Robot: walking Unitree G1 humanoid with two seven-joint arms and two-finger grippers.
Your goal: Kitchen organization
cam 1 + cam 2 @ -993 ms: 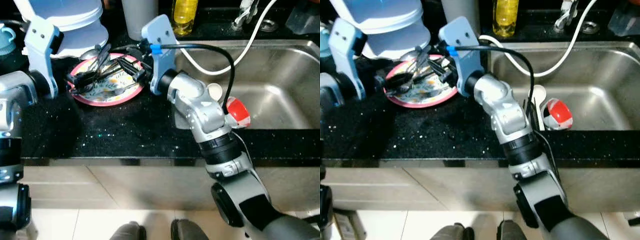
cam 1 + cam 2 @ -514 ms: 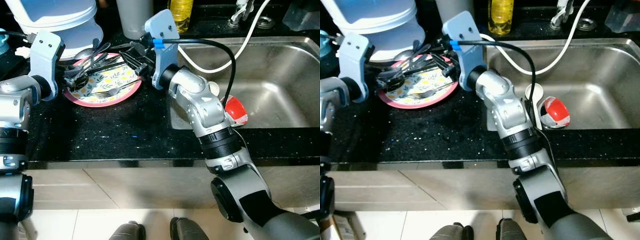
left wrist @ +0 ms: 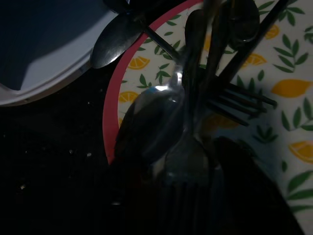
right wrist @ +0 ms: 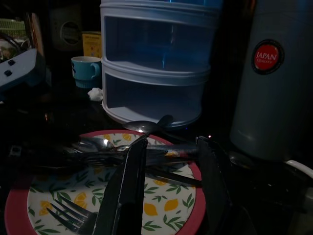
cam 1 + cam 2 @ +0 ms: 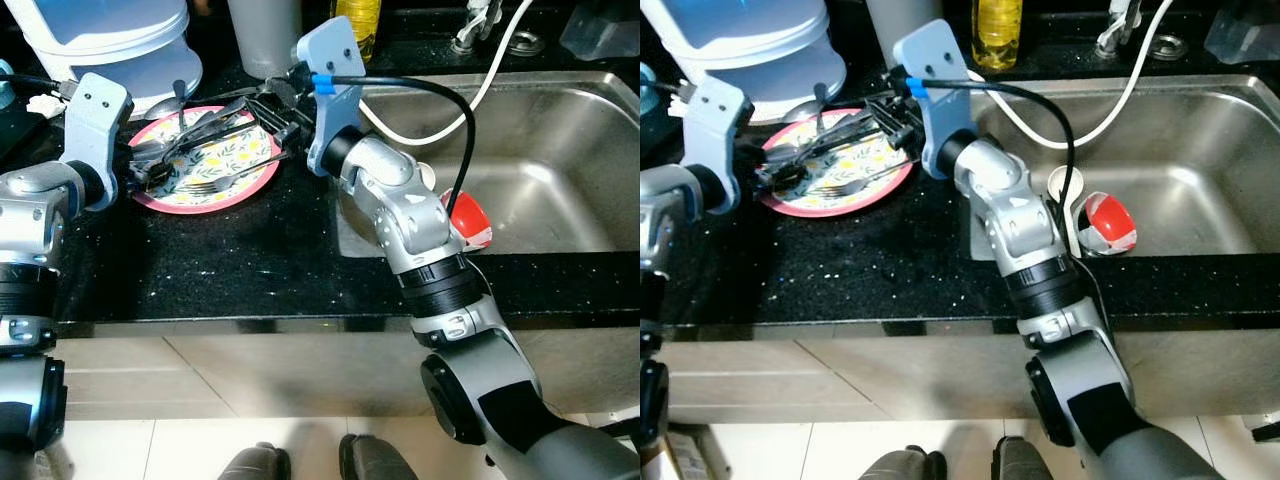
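You are working both arms over the plate [image 5: 205,172], which is sitting on the dark counter [image 5: 200,260] just left of the sink [image 5: 560,160]. Your right gripper [image 4: 168,188] is hanging at the plate's far edge with its fingers apart, holding nothing. Your left gripper [image 5: 140,172] is reaching in from the plate's left side; I cannot tell if it is pinching anything.

The cutlery [image 3: 190,112] is lying in a tangled pile on the plate. Pulling one piece is likely to drag others off the rim.

I am counting one plate, at least two spoons, two forks.
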